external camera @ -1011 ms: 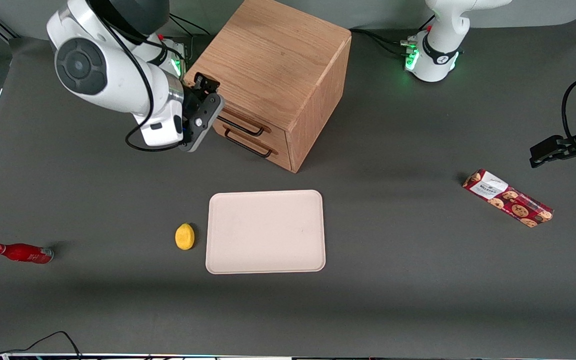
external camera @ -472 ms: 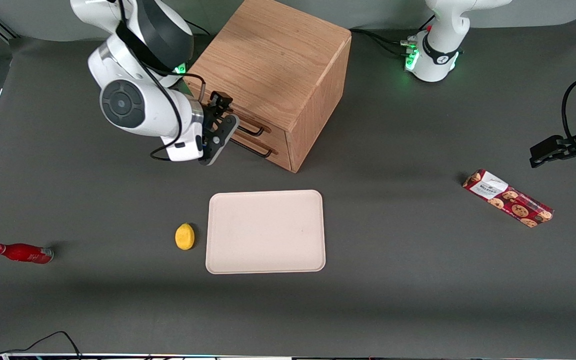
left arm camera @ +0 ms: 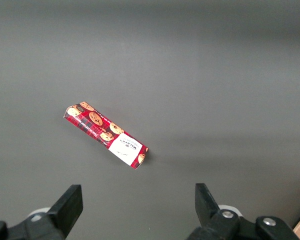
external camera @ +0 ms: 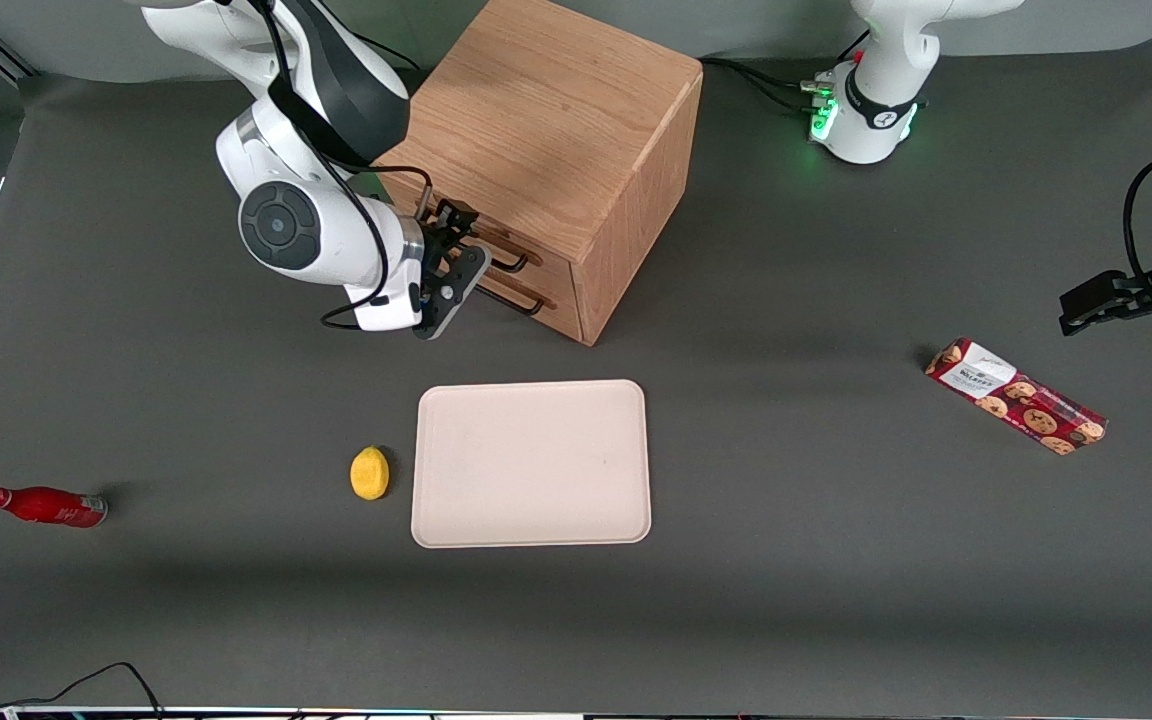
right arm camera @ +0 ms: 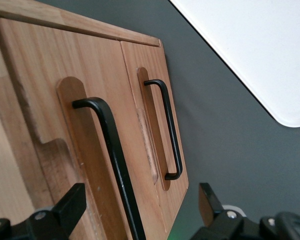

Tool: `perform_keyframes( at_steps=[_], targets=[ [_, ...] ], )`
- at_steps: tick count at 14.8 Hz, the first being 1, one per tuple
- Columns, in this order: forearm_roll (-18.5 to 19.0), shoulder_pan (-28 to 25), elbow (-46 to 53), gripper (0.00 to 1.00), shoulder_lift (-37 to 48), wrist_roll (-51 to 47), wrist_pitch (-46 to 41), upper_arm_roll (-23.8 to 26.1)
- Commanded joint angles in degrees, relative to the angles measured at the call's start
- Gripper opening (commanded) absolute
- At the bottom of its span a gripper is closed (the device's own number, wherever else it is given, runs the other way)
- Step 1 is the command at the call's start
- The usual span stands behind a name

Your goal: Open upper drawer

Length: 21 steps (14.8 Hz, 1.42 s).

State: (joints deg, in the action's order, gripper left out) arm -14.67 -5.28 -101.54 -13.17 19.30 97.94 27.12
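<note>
Pincer [external camera: 463, 262] reached upper drawer [right arm camera: 55, 135].

White Franka arm w/ glossy rounded shells, a black upper section & a dark grey round cap on one joint. Thin black cable loops along the wrist. Green status light glows at its base. Claw [external camera: 463, 252] is black w/ a grey plate, set in front of the cabinet's drawers; its two dark, blocky fingers [right arm camera: 70, 205] are spread apart, w/ silver screws showing near their mounts.
</note>
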Motion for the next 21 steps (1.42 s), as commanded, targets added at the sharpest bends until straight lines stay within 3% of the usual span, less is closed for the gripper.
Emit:
perform_keyframes(
  at_steps=[1, 21],
  targets=[
    [-1.23, 0.09, -2.69, 1.00, 1.74, 1.53, 1.73, 0.48],
    [-0.80, 0.88, -6.83, 1.00, 2.18, 7.95, 8.76, -0.14]
  ],
)
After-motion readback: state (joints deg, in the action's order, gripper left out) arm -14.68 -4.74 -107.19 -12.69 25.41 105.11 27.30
